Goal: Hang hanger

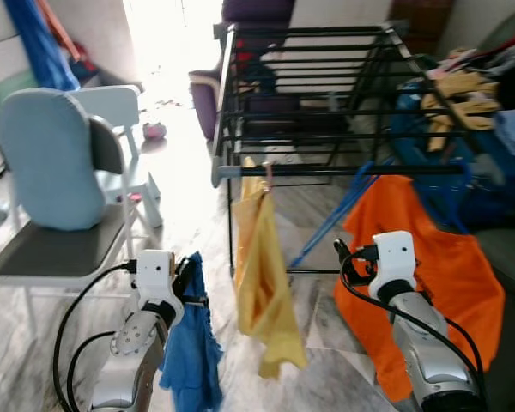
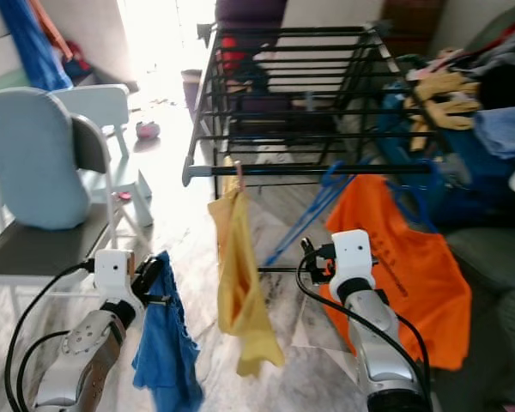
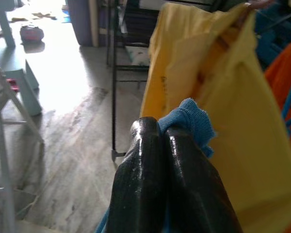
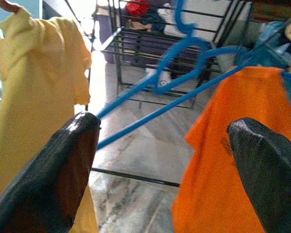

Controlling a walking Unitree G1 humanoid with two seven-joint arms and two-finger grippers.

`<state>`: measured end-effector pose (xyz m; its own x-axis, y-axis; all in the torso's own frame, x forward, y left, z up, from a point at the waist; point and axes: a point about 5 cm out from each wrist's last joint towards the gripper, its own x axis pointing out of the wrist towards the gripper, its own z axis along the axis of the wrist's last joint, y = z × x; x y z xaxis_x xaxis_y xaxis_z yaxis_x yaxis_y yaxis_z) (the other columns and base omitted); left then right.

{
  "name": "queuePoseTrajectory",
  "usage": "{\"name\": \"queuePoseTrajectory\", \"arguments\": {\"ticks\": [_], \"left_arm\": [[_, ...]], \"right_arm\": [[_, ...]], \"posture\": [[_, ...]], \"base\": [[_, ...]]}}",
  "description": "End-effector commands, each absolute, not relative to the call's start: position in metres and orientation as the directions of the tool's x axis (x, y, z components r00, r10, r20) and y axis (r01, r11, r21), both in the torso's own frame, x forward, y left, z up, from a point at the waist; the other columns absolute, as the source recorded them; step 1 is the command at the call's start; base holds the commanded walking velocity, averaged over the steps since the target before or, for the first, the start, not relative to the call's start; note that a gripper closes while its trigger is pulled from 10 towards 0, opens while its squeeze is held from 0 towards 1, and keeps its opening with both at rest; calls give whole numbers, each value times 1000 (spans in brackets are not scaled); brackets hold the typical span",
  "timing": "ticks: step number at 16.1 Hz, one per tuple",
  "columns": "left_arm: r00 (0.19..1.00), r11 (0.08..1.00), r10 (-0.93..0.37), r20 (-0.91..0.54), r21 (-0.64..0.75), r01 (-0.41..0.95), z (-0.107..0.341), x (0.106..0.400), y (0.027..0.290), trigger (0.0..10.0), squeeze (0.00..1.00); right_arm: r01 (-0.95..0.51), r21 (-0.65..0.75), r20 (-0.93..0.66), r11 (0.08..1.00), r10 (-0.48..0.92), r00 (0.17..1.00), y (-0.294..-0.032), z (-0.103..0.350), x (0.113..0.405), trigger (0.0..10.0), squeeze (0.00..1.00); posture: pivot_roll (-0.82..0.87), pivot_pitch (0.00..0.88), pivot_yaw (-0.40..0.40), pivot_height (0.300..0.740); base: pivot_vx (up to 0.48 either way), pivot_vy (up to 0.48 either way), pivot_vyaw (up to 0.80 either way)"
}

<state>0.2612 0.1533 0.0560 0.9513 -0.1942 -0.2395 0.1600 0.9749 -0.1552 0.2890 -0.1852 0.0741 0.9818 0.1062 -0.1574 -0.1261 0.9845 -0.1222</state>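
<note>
A black drying rack (image 1: 326, 86) stands ahead of me. From its front bar (image 1: 369, 170) hang a yellow shirt (image 1: 262, 283) and an orange shirt (image 1: 429, 257). Blue hangers (image 1: 339, 210) lean down from the same bar between the two shirts. Low on the left, my left gripper (image 1: 185, 283) is shut on a blue garment (image 1: 193, 343), which droops below it. In the left wrist view the fingers (image 3: 145, 160) pinch the blue cloth (image 3: 189, 116) in front of the yellow shirt (image 3: 233, 121). My right gripper (image 1: 348, 257) is open near the orange shirt, its fingers (image 4: 63, 165) spread wide before the blue hangers (image 4: 184, 53).
A chair with a light blue cushion (image 1: 51, 163) and a white chair (image 1: 120, 112) stand to the left. A heap of clothes (image 1: 472, 94) lies at the right behind the rack. A purple seat (image 1: 208, 94) is at the back. The floor is marble.
</note>
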Motion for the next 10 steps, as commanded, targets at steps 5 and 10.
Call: {"name": "queuePoseTrajectory", "arguments": {"ticks": [5,10], "left_arm": [[954,971,-217,-208,-150,188,64,265,151,10000,0],[960,971,-217,-176,-140,194,68,268,153,10000,0]], "right_arm": [[-112,-132,-120,985,97,988,-189,83,293,10000,0],[-133,-122,-134,984,116,984,-186,82,294,10000,0]], "posture": [[-97,0,21,740],[-102,0,23,740]], "base": [[0,0,0],[0,0,0]]}}
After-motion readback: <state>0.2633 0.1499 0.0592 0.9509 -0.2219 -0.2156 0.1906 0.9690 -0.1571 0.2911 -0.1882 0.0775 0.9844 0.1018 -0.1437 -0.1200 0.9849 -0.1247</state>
